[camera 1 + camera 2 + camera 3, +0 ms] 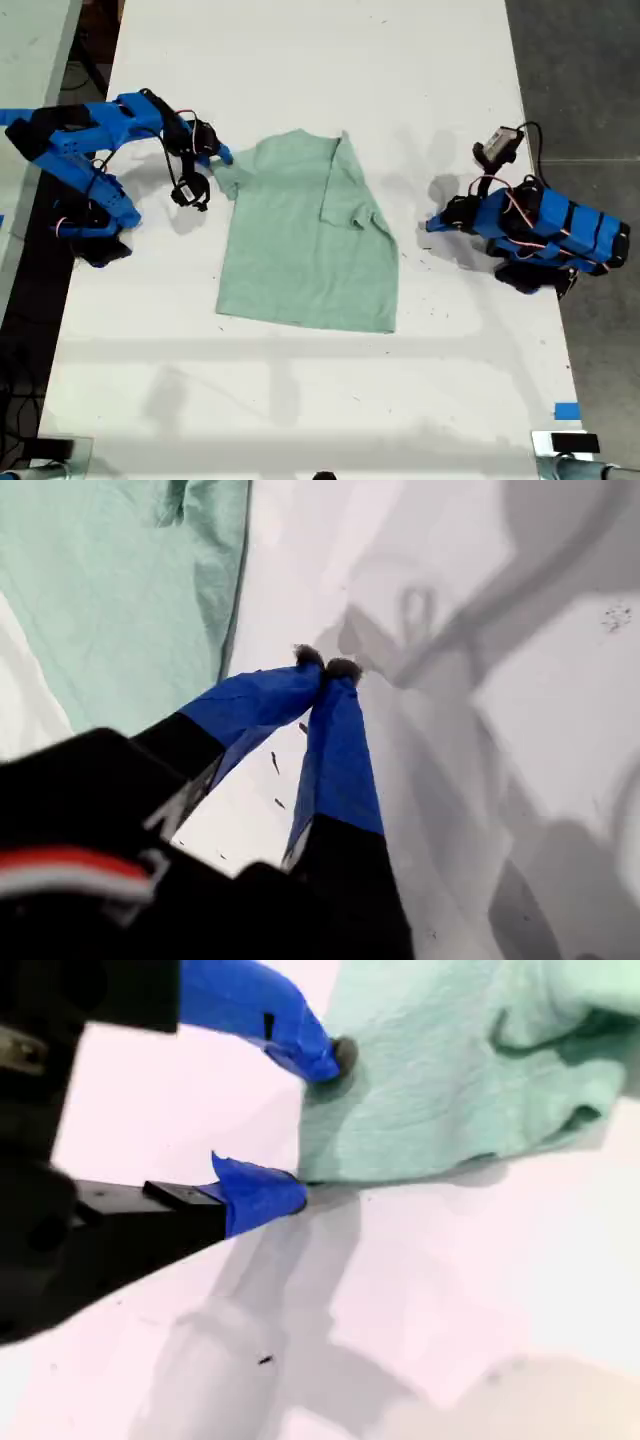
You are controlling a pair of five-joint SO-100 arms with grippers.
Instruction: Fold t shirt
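The white table [300,400] carries everything and runs the full height of the exterior view. On it the t shirt [305,235] lies near the middle, a little toward the far edge, pale mint and mostly flat. One sleeve is folded in over the body on the exterior view's right; the other sleeve reaches out toward the arm on the exterior view's left.

That arm is my second arm, its base close to the table's edge on the exterior view's left. My second gripper [310,1130] sits at the end of that outstretched sleeve with its blue jaws apart — one tip over the cloth, one at the cloth's edge just above the table. The fabric lies between them, not pinched.

My first arm is folded low near the table's edge on the exterior view's right, well apart from the shirt. My first gripper [326,666] points toward the shirt with its jaw tips pressed together on nothing — only bare table beneath.

A small strip of blue tape [566,411] lies near the table's near corner on the exterior view's right.
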